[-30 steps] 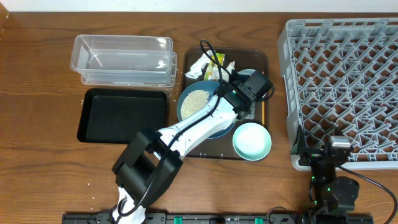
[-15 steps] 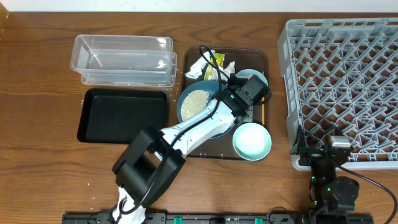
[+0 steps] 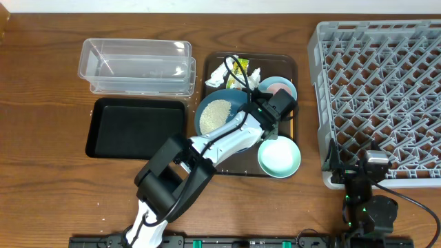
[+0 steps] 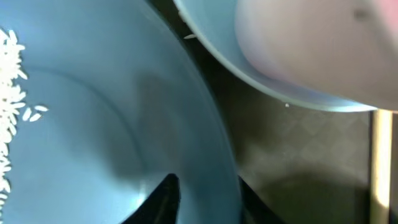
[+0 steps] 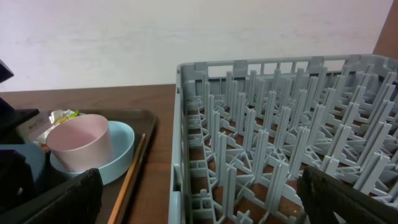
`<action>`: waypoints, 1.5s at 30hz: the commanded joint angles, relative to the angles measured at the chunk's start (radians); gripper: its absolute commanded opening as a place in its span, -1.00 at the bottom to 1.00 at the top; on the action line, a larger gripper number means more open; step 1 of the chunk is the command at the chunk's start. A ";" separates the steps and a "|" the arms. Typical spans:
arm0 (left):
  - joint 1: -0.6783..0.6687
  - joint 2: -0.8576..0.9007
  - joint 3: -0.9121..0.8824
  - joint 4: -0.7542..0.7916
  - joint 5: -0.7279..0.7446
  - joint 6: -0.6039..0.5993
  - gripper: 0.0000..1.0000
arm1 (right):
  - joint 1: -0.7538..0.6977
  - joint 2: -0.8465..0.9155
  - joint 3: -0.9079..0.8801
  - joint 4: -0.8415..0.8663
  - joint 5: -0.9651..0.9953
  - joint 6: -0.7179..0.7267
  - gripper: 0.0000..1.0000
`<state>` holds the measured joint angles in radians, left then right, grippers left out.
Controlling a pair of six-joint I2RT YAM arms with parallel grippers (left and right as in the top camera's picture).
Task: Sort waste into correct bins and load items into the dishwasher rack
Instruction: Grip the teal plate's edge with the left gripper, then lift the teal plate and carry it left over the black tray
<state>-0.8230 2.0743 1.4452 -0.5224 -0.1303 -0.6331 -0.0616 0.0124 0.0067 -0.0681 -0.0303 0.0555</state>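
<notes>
Nothing is sorted yet: the rack (image 3: 324, 103) at 3 o'clock, the clear tub (image 3: 138, 43) at 10 and the black tray (image 3: 134, 127) at 9 hold nothing. Rice (image 3: 218, 112) partly fills the dark-blue dish (image 3: 205, 131). The left claw (image 4: 205, 198) straddles its rim, and I cannot tell whether it is gripping. The right claw (image 5: 205, 202) gapes wide, holding nothing.

Overhead, the left arm (image 3: 227, 134) hides the right side of the dark-blue dish (image 3: 202, 122), and the dishwasher rack (image 3: 379, 89) runs off the right edge. The left wrist view shows the pink cup (image 4: 311, 43) blurred and cropped.
</notes>
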 commanded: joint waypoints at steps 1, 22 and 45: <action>-0.001 0.016 -0.010 -0.002 -0.010 -0.001 -0.59 | -0.005 -0.001 -0.001 -0.004 -0.003 -0.012 0.98; -0.045 -0.172 0.023 -0.106 -0.100 0.011 -0.88 | -0.005 -0.001 -0.001 -0.004 -0.003 -0.012 0.96; 0.145 -0.485 0.023 -0.253 -0.018 0.037 -0.88 | -0.005 -0.001 -0.001 -0.004 -0.003 -0.012 0.98</action>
<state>-0.7345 1.6371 1.4509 -0.7628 -0.2012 -0.6075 -0.0616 0.0124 0.0067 -0.0681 -0.0303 0.0555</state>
